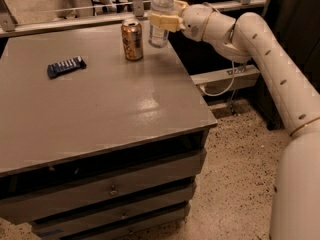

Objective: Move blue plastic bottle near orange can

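Bottle (158, 37): upright, clear plastic with a white cap that reaches the top edge of the view. It is held over the far right part of the table, just right of the can and a little behind it, near but not touching.
Can (132, 40): upright on the table (110, 109), toward the far edge, with nothing touching it.
Gripper (162, 21): comes in from the right on the white arm (260, 49). Its cream fingers (154, 20) are clamped round the bottle's middle and hold it.
Bottle base: level with the table top or above it; I cannot tell whether it touches.
Bar (66, 66): flat and dark blue, lying well to the left, well apart from bottle and can. It has no part in the task.
Step in hand: the placing, as I judge it, since the bottle is already close beside the can.
Progress: nearly done; what is left seems to be the set-down and the release.
Next move calls for: lowering straight down until the base rests flat, then spreading the fingers and drawing back to the right, away from the can.
Risk: the bottle is tall and likely light, and the table's right edge is close. A sideways tug on release could tip it against the can or off the edge.
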Controlling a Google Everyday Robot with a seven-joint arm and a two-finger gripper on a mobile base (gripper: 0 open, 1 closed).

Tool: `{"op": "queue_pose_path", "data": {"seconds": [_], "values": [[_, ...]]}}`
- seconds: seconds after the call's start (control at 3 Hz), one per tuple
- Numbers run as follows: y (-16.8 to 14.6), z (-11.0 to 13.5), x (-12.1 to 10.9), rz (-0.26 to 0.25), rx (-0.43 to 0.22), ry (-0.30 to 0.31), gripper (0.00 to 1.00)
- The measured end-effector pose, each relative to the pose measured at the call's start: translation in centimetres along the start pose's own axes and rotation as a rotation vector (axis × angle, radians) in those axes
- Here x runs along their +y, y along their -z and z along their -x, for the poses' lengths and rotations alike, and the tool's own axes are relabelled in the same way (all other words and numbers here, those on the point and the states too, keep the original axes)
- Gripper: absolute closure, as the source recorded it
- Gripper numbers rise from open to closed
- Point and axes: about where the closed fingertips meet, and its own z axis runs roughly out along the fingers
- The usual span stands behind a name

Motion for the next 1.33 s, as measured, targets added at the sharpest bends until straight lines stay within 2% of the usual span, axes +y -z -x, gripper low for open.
{"op": "queue_pose_path", "data": {"seconds": [0.67, 1.0, 1.33], "values": [[-0.6, -3.0, -0.5, 0.071, 0.09, -0.063, 1.0], [-1.2, -4.1, -0.2, 0.095, 0.101, -0.096, 0.84], [-1.6, -5.0, 0.0, 0.116, 0.124, -0.107, 0.61]]}}
